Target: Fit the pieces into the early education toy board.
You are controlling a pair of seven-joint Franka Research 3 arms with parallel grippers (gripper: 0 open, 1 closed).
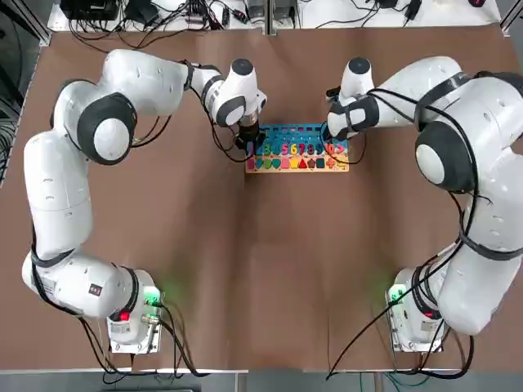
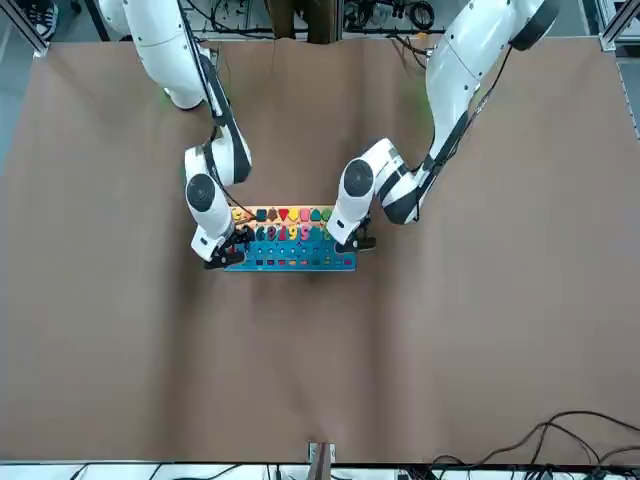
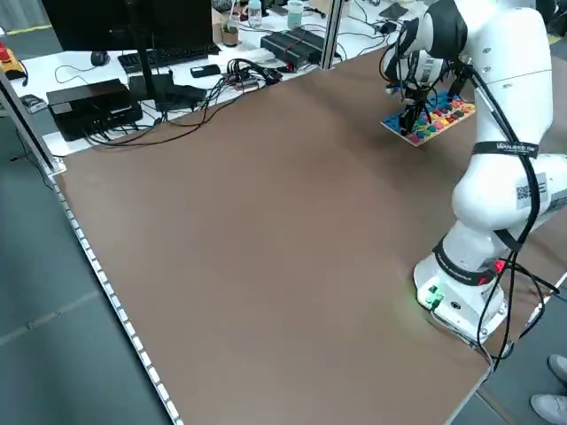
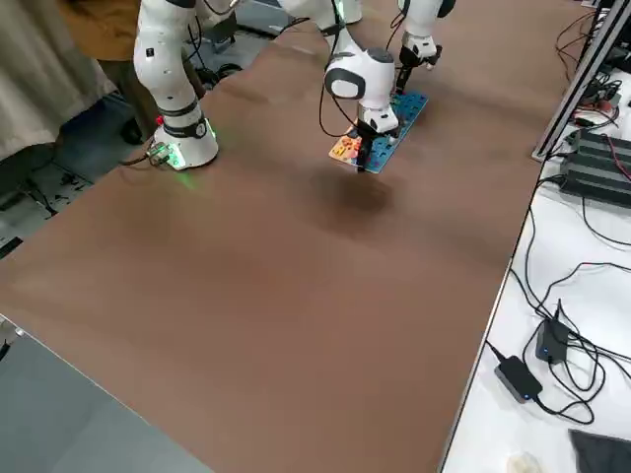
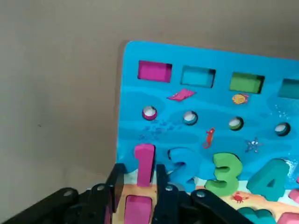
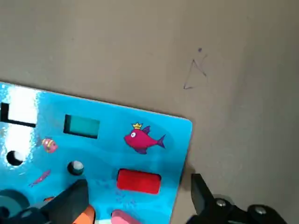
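Top view: early education toy board (image 1: 298,148) lies flat on the bench (image 1: 270,261), well out from both arm bases, blue part away from them, tan strip nearer.

Left pincer (image 5: 141,169) is over the board's "1" end, released, its tips parted either side of the magenta number 1 (image 5: 145,164). Magenta square (image 5: 138,209) sits in the tan strip, also between the fingers. Blue 2 (image 5: 185,167), green 3 (image 5: 225,174) and teal 4 (image 5: 269,179) follow along the number row.

Right pincer (image 6: 141,185) is at the opposite end, spread wide, grasping nothing: one finger over the board, the other out past its edge. Red rectangular block (image 6: 138,181) lies in the blue part near that edge. Orange piece (image 6: 85,216) and pink piece (image 6: 123,218) show only in part.
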